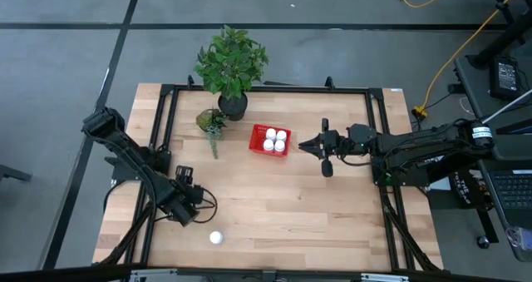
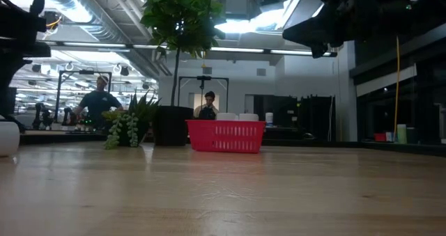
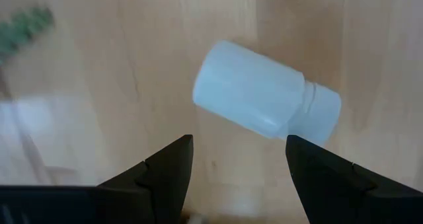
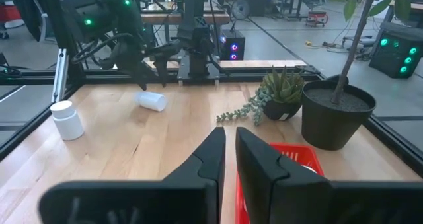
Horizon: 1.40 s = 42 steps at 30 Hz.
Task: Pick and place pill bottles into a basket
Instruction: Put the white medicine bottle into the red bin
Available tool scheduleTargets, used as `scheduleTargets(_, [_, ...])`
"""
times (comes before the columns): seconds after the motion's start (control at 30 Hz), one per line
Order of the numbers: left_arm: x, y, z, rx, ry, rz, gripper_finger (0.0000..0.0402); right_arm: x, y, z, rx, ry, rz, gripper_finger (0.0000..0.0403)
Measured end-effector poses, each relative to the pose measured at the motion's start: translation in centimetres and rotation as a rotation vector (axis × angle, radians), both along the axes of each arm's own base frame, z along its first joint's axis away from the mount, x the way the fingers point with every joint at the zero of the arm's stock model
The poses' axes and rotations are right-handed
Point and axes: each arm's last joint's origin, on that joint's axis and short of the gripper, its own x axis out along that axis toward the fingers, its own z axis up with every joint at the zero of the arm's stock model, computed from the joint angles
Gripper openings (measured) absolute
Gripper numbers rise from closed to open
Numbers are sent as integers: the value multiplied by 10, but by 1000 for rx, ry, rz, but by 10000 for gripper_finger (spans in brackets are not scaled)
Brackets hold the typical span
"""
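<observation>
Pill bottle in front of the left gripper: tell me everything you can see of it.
The pill bottle is white and looks like matte plastic: a plain cylindrical body, a ridged neck and a slightly narrower white cap that is closed. It lies on its side on the pale wooden table, slanted across the line of the left gripper, just ahead of its open fingertips and clear of both. Only the table touches it.

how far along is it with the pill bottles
Done: four white caps show inside the red basket. In hand: nothing gripped; the open left gripper hovers at a bottle lying on its side. Left: that one and a standing bottle. The shut right gripper waits beside the basket.
</observation>
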Motion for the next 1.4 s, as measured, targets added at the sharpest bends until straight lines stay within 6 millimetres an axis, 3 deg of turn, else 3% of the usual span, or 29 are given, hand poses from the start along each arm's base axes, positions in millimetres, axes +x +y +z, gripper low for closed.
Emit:
scheduleTargets(0.4, [7, -8, -2, -95, -61, 84, 235, 0, 0, -1, 0, 10, 0, 42])
scheduleTargets(0.73, [15, -11, -18, 12, -96, 16, 235, 0, 0, -1, 4, 10, 0, 42])
scheduleTargets(0.83, [22, -11, -10, 10, -163, 12, 235, 0, 0, -1, 4, 10, 0, 42])
scheduleTargets(0.93, [21, -6, -13, 41, -116, 3, 235, 0, 0, -1, 7, 10, -1, 42])
scheduleTargets(1.17, [29, -4, 7, 79, -97, 8, 235, 0, 0, -1, 5, 13, -1, 42])
scheduleTargets(1.4, [32, -4, 33, 186, -46, -189, 235, 0, 0, -2, 4, 17, 0, 42])
